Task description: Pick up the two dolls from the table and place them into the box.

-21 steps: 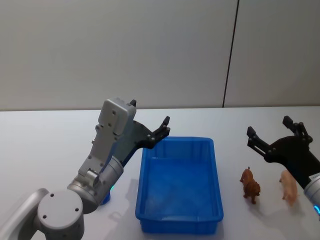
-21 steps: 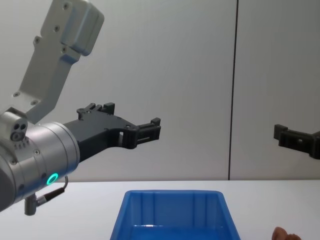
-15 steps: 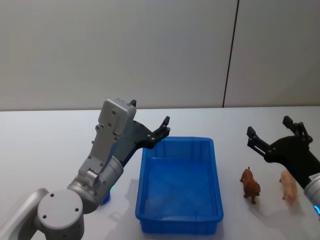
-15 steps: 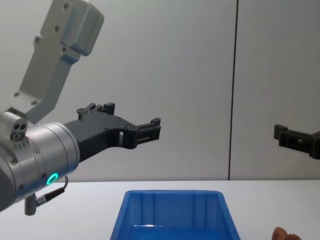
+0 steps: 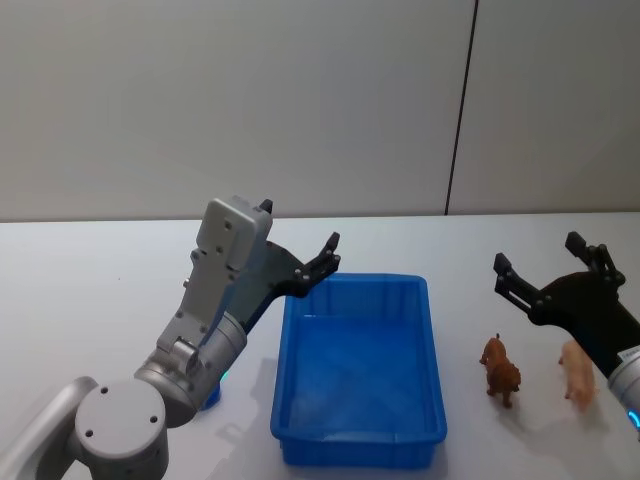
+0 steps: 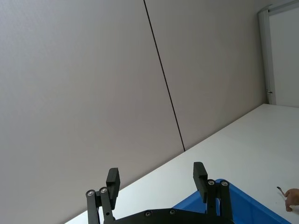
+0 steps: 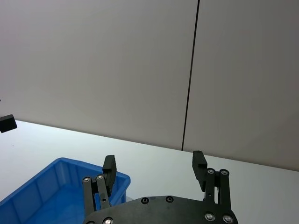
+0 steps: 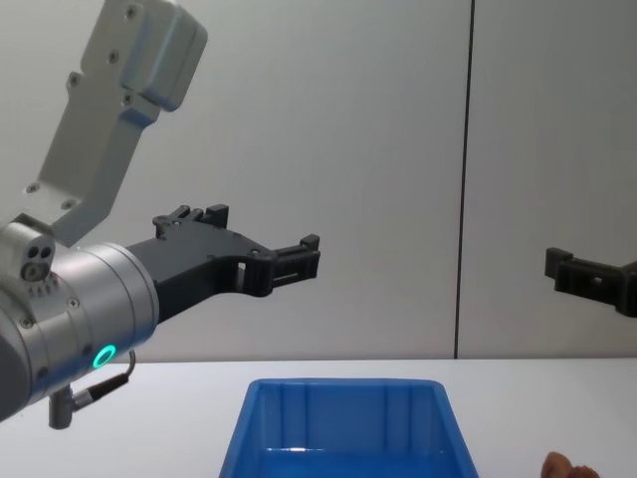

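Picking is not begun: brown doll (image 5: 500,370) and tan doll (image 5: 577,372) stand on the worktop (image 5: 100,280) right of the box (image 5: 355,372). Right gripper (image 5: 538,256) hangs spread above them and must dip down next. Left gripper (image 5: 298,228), spread, hangs by the box.

No text, label, brand, number or sign can be read.
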You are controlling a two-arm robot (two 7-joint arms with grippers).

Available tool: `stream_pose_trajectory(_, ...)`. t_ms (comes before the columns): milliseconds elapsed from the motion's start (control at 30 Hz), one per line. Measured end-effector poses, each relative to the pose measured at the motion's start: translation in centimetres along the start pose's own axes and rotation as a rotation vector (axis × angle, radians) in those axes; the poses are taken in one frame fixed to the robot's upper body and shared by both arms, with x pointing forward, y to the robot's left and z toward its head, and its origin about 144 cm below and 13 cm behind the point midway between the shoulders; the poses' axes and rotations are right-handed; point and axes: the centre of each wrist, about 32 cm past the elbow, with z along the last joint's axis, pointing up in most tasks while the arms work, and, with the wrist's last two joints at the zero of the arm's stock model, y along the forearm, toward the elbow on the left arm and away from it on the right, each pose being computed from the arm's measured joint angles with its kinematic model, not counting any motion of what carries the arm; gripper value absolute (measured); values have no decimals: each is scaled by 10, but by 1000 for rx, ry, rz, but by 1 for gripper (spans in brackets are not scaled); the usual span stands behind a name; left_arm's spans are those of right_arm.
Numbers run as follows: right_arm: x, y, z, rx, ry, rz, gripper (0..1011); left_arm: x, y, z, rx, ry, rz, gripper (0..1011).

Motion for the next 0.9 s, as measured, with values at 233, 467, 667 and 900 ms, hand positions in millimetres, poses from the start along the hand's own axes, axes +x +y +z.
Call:
stream_pose_trajectory(233,0,0,0,0,0,0,1001,0,0,0,0,0,0,1000)
stream_pose_trajectory(467,0,0,0,0,0,0,1001,0,0,0,0,0,0,1001)
stream_pose_trajectory(667,0,0,0,0,0,0,1001,0,0,0,0,0,0,1001)
stream_pose_trajectory(900,0,0,0,0,0,0,1001,0,0,0,0,0,0,1001)
